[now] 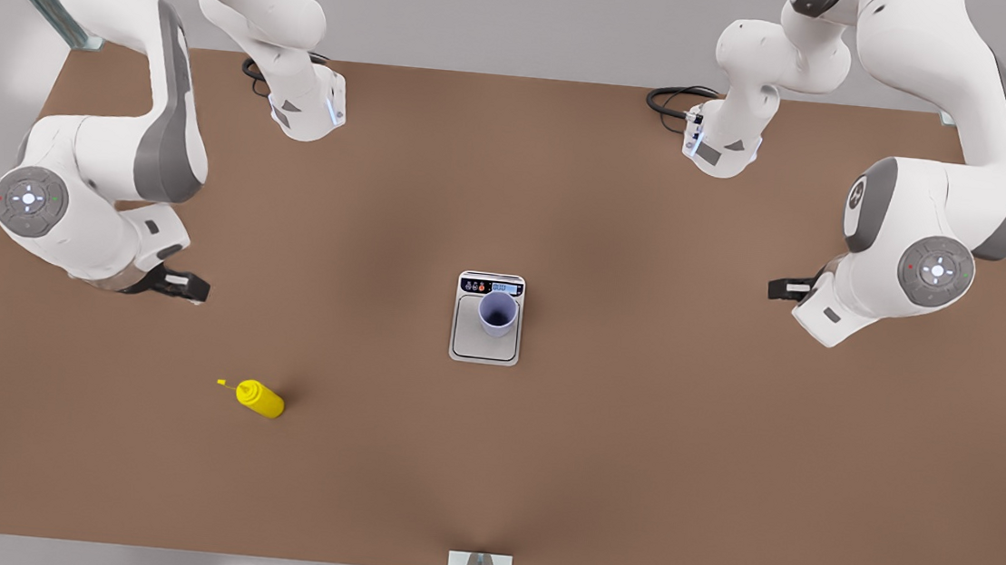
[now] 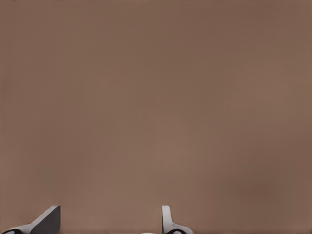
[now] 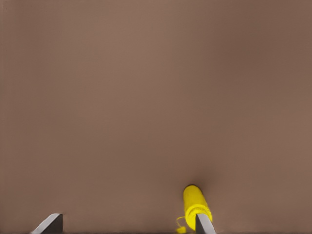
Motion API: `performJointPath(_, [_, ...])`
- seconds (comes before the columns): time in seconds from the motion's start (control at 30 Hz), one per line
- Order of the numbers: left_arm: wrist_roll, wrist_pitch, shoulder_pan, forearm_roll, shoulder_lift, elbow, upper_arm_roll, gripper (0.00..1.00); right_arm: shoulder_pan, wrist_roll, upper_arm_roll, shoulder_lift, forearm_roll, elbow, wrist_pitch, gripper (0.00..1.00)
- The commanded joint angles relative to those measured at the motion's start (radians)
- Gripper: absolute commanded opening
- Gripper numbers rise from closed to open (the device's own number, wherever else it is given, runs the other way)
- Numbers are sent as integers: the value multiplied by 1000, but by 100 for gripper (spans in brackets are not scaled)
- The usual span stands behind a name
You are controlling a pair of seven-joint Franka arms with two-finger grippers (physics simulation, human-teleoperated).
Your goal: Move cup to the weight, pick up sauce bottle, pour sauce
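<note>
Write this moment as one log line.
cup on weight | sauce bottle on table | right hand open, near bottle | left hand open, idle

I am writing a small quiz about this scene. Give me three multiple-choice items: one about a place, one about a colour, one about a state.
1. The cup stands: A on the scale; B on the floor; C inside a box.
2. The bottle is: A red; B yellow; C green.
3. The right gripper is: A shut on the bottle; B open and empty; C shut on the cup.

Key: 1 A, the cup sits on the scale's platform. 2 B, its body and nozzle are yellow. 3 B, at the front view's left near the bottle, its fingers are apart. So are those of the waiting left gripper at the front view's right.
</note>
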Motion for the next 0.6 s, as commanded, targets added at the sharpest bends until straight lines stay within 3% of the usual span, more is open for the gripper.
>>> performJointPath(0.0, [0, -1, 0, 0, 0, 0, 0, 100, 1, -2884, 0, 1, -2, 0, 2, 100])
performJointPath(0.1, [0, -1, 0, 0, 0, 0, 0, 100, -17, -3007, -3, 4, 29, -2, 27, 100])
performJointPath(0.2, [-2, 1, 0, 0, -2, 2, 0, 100, 10, -2676, -6, 38, 46, 1, 54, 100])
performJointPath(0.27, [-26, 2, 2, -1, -2, 5, 0, 100, 105, -3100, -182, -13, 62, -14, 151, 100])
performJointPath(0.3, [-25, 5, 2, -20, 0, 14, 0, 100, 219, -3134, -305, -51, 62, -44, 159, 100])
performJointPath(0.57, [-8, -13, 9, -46, 15, 89, 9, 100, 220, -3137, -307, -83, 99, -78, 174, 100])
